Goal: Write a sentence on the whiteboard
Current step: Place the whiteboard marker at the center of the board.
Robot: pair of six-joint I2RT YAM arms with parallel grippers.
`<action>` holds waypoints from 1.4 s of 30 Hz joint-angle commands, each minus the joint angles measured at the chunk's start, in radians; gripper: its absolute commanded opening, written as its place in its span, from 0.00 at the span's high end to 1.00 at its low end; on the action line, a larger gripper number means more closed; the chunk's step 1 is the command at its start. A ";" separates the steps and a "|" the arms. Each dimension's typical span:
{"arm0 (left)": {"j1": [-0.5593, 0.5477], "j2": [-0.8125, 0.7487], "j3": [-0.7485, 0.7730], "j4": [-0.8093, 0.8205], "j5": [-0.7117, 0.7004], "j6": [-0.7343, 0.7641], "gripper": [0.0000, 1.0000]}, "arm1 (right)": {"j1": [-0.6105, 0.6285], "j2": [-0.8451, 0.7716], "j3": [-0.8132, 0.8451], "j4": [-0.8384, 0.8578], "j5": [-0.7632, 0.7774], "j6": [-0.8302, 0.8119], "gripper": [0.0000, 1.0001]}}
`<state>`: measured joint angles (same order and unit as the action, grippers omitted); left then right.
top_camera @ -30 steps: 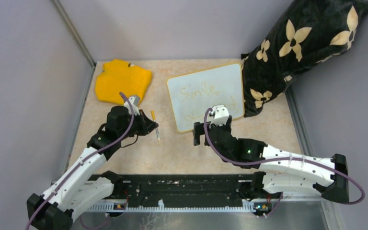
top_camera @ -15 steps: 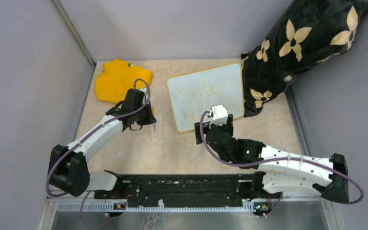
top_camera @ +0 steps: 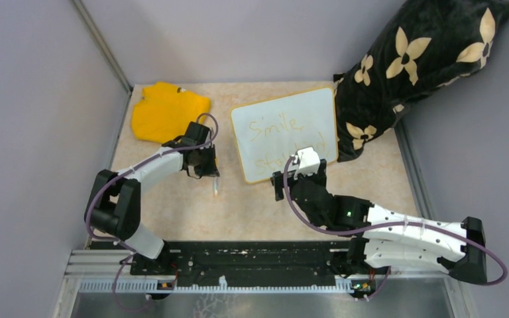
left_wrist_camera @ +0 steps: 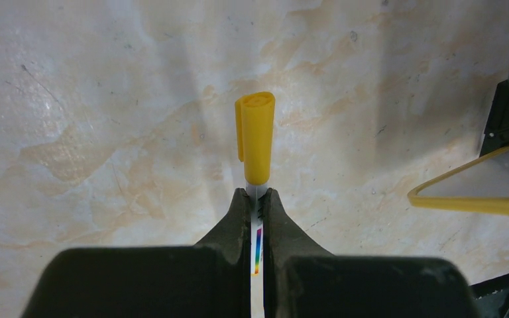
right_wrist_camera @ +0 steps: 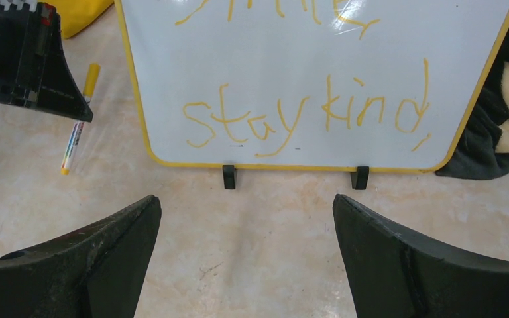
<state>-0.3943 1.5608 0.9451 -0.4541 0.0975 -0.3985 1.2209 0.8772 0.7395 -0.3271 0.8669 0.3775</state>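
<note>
The whiteboard (top_camera: 285, 132) stands tilted at the back middle of the table, with a yellow rim and two black clip feet (right_wrist_camera: 229, 176). It carries the sentence in yellow-orange marker, "Smile" (top_camera: 275, 126) above "Stay kind" (right_wrist_camera: 305, 112). My left gripper (top_camera: 207, 167) is shut on a white marker with a yellow cap (left_wrist_camera: 255, 136), low over the table left of the board. In the left wrist view the gripper (left_wrist_camera: 257, 195) pinches the marker barrel. My right gripper (right_wrist_camera: 245, 199) is open and empty in front of the board's lower edge (top_camera: 297, 177).
A yellow cloth (top_camera: 169, 112) lies at the back left. A black cushion with cream flowers (top_camera: 424, 59) leans at the back right, touching the board's right side. Grey walls close in the table on the left, back and right.
My left arm has lowered the marker, already held in its shut jaws, toward the table. My right gripper has shifted slightly toward the board.
</note>
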 commanded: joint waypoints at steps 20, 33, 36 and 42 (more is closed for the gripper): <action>0.009 0.067 0.029 0.016 0.102 0.015 1.00 | -0.009 0.007 0.030 -0.017 0.030 0.016 0.01; 0.009 0.101 0.035 0.020 0.121 0.015 1.00 | -0.009 -0.007 0.027 -0.054 0.045 -0.040 0.01; 0.010 0.102 0.036 0.019 0.122 0.015 0.99 | -0.009 0.012 0.045 -0.070 0.045 -0.047 0.01; 0.010 0.099 0.034 0.018 0.126 0.018 0.97 | -0.008 0.022 0.074 -0.050 0.030 -0.137 0.01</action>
<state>-0.3878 1.6577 0.9833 -0.4454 0.2066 -0.3946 1.2209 0.8993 0.7414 -0.4019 0.8776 0.3054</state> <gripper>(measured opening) 0.029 0.985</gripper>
